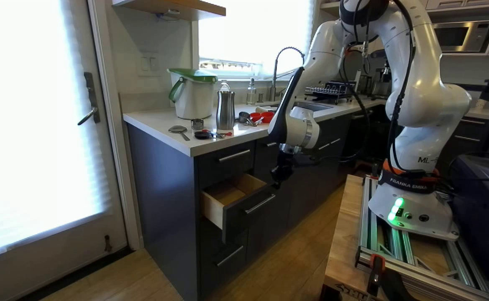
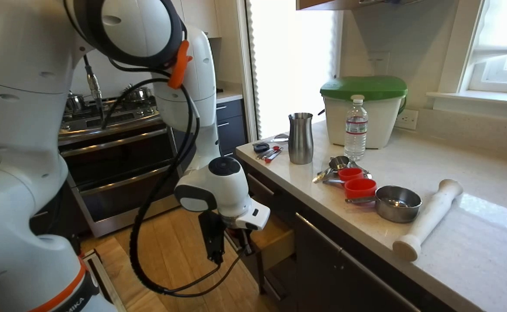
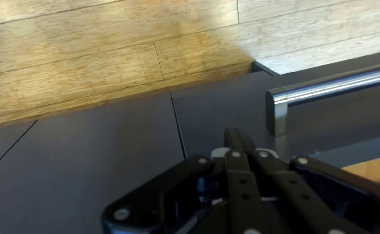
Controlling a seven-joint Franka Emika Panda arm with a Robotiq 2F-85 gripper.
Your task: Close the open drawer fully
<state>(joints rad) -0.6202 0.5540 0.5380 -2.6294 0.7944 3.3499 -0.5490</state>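
Worktop (image 2: 487, 264), pale, bearing: one white bin (image 1: 194, 100), green-lidded, upright; one clear water bottle (image 2: 356, 141), capped, upright, near the bin; one steel tumbler (image 2: 301, 139), upright; two red cups (image 2: 360, 190), close together; one steel measuring cup (image 2: 397, 211), handled; one pale rod (image 2: 429, 220), flared at the ends, lying flat; one strainer (image 1: 177, 129). At the sink (image 1: 317, 106): spring-necked tap (image 1: 273, 92). Elsewhere: microwave (image 1: 462, 36), built in; oven (image 2: 123, 158), steel-trimmed, pots (image 2: 138, 95) on top.

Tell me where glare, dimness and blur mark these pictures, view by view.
In an exterior view, the door blind burns out to white while the open drawer looks dim; in an exterior view, the countertop catches a bright patch at right; in the wrist view, the gripper looks slightly blurred, the bar handle shows a bright highlight and the floor pales at upper right.
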